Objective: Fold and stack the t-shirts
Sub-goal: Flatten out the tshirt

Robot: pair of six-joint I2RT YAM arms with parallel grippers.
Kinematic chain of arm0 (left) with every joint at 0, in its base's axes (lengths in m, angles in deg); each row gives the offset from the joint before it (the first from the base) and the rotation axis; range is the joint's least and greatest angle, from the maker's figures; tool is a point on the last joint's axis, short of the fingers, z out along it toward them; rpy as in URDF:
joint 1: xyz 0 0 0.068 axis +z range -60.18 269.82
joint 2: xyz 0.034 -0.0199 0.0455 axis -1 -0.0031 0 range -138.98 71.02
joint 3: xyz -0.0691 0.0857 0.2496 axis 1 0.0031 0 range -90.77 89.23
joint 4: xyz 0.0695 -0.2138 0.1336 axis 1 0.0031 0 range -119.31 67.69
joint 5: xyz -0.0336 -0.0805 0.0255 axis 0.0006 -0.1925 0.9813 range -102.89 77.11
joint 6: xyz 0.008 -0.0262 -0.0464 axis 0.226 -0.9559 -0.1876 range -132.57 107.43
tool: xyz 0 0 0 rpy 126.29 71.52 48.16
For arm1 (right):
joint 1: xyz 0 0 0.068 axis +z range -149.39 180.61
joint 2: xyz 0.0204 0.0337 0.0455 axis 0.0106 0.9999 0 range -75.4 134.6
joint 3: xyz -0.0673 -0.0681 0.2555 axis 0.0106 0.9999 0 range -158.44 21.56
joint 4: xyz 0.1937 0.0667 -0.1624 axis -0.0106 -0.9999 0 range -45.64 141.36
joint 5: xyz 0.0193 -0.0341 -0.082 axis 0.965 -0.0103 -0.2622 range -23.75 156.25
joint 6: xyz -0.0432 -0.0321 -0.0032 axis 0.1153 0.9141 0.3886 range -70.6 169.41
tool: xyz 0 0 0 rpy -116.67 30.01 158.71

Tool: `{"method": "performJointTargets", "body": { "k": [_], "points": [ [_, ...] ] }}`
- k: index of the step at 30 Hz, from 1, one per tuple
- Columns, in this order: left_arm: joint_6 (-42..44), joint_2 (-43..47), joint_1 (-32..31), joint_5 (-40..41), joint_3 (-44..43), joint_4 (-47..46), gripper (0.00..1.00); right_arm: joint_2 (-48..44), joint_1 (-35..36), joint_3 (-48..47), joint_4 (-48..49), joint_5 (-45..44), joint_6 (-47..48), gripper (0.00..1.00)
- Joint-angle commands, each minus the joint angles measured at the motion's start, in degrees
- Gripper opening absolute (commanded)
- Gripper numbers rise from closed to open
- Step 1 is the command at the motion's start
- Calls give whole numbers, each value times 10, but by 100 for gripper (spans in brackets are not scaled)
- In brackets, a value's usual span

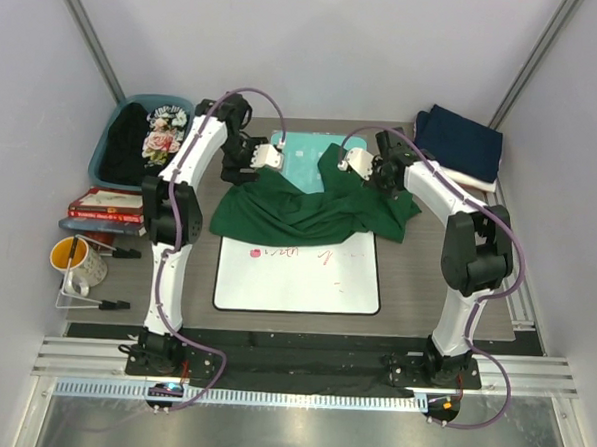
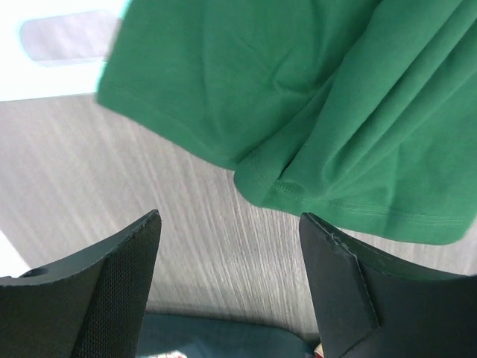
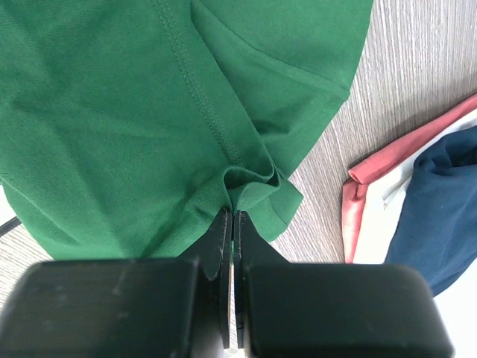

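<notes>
A dark green t-shirt (image 1: pixel 299 209) lies crumpled mid-table, over the teal board (image 1: pixel 300 156) and the top of the whiteboard (image 1: pixel 298 276). My right gripper (image 1: pixel 363 170) is shut on a fold of the green shirt (image 3: pixel 149 112) at its right sleeve edge; the jaws are pressed together with cloth pinched at the tips (image 3: pixel 233 216). My left gripper (image 1: pixel 250 161) is open and empty, just off the shirt's left edge (image 2: pixel 298 112) above bare table. A folded stack with navy on top (image 1: pixel 461 142) sits back right; its reddish, white and navy layers (image 3: pixel 417 201) show in the right wrist view.
A teal bin (image 1: pixel 133 140) at the back left holds a black floral-print shirt (image 1: pixel 161 136). Books (image 1: pixel 107 205), a yellow mug (image 1: pixel 74 262) and pens lie at the left edge. The whiteboard with red writing fills the near middle.
</notes>
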Motion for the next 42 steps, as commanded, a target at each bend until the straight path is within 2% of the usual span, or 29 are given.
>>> {"method": "performJointTargets", "body": {
  "k": [1,21,25,28,29,31,32,37,42],
  "points": [
    [47,-34,10,22,-16,80,75,-3,3,-25,13,-6,-4,1],
    [106,-90,8,27,-13,141,75,17,7,-48,12,-9,-1,1],
    [110,-96,6,36,-5,145,70,23,8,-52,12,-9,-2,1],
    [111,-105,4,47,-8,155,43,24,8,-52,13,-10,-2,1],
    [111,-106,1,51,-10,157,25,23,8,-52,12,-10,-2,1],
    [103,-108,-1,61,-9,159,4,23,8,-50,13,-11,-2,1],
    [98,-106,-3,68,-9,160,0,23,8,-50,13,-11,-2,1],
    [49,-87,-3,56,-7,167,0,27,8,-54,13,-11,-2,1],
    [-27,-3,-13,69,30,106,0,27,8,-61,13,-14,0,1]
  ]
}}
